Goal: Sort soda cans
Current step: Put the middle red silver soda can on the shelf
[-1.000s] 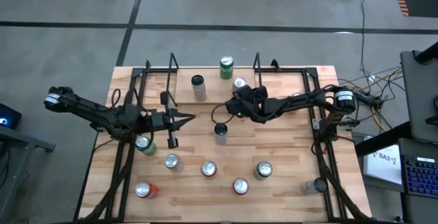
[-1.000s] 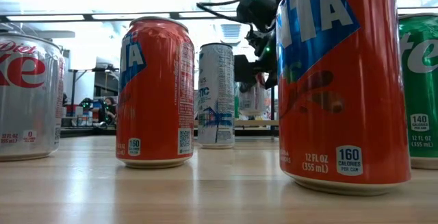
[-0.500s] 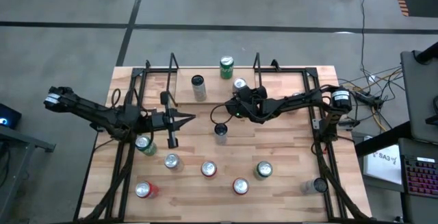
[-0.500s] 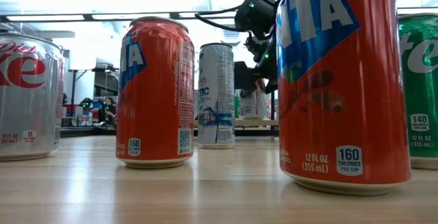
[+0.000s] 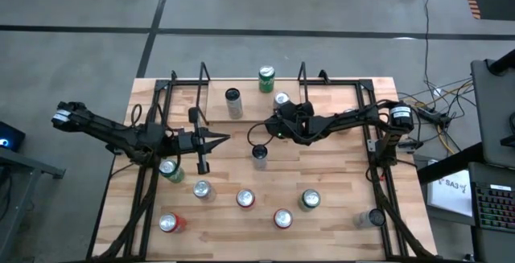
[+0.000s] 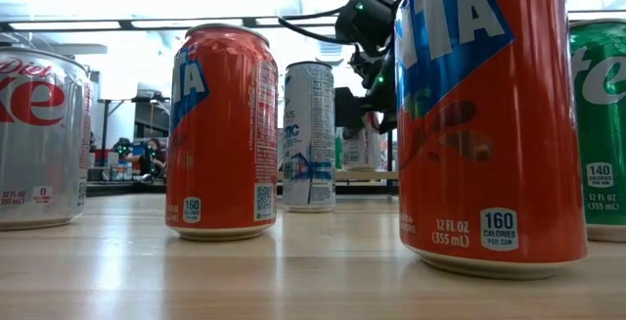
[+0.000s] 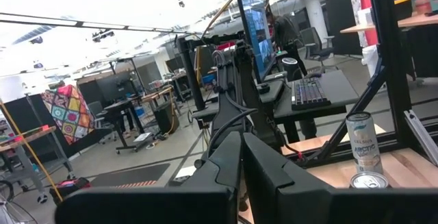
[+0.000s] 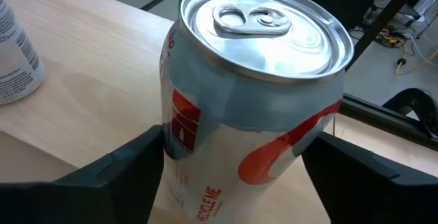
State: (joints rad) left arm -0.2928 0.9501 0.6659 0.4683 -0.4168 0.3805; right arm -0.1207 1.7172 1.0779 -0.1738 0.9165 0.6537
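pale wood tabletop [image 5: 338,215], cans scattered across it: at centre the right gripper [image 8: 233,157] stands with its fingers [image 8: 116,172] spread either side of a silver-and-red soda can [image 8: 253,94], slightly apart from its wall, so it looks about to be gripped. that can [image 5: 282,99] stands at about one o'clock from the table's middle. a dark-topped can [image 5: 259,154] waits just beside the arm at its seven o'clock, a green can [image 5: 265,78] at twelve. the left gripper [image 5: 224,139], clenched on nothing, idles at nine o'clock. risk, to my eye: a finger clipping the tilted-looking can on the approach would topple it, or the arm's sweep could knock the dark-topped neighbour.
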